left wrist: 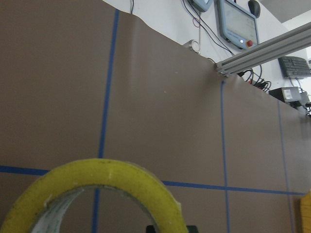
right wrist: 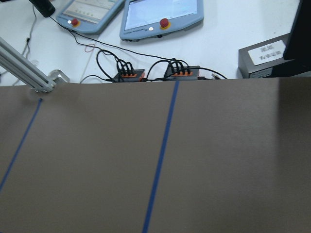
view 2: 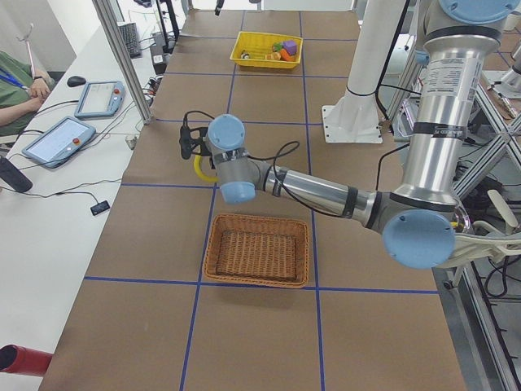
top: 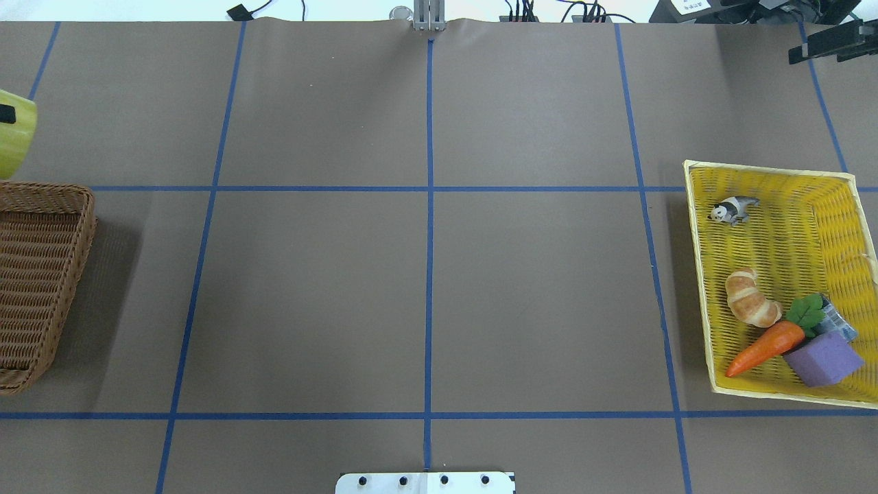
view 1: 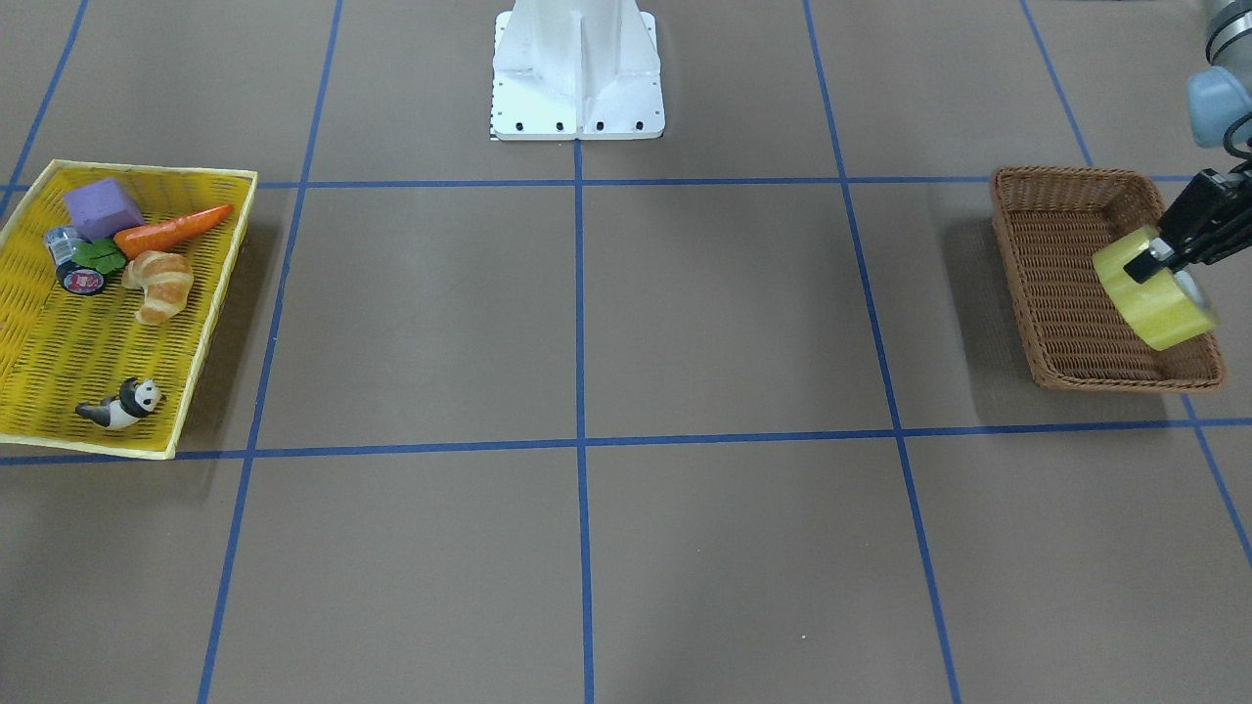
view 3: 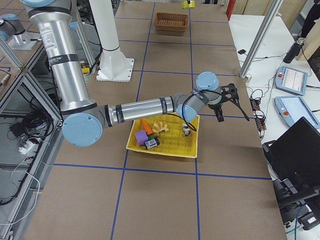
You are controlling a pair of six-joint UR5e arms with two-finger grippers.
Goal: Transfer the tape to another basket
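Note:
My left gripper (view 1: 1159, 262) is shut on the yellow tape roll (view 1: 1154, 288) and holds it in the air, one finger inside the core and one outside. In the front view the tape hangs over the outer end of the brown wicker basket (view 1: 1056, 254). In the overhead view the tape (top: 14, 134) shows at the left edge, just past the basket's (top: 41, 274) far rim. The left wrist view shows the tape (left wrist: 97, 189) close up over bare table. My right gripper (view 3: 233, 117) is open and empty, beyond the yellow basket near the operators' edge.
A yellow plastic basket (view 1: 210, 332) at the other end holds a purple block (view 1: 103, 207), a carrot (view 1: 171, 232), a croissant (view 1: 161, 284), a panda figure (view 1: 122, 403) and a small dark cylinder (view 1: 76, 264). The white robot base (view 1: 577, 78) stands at the middle.

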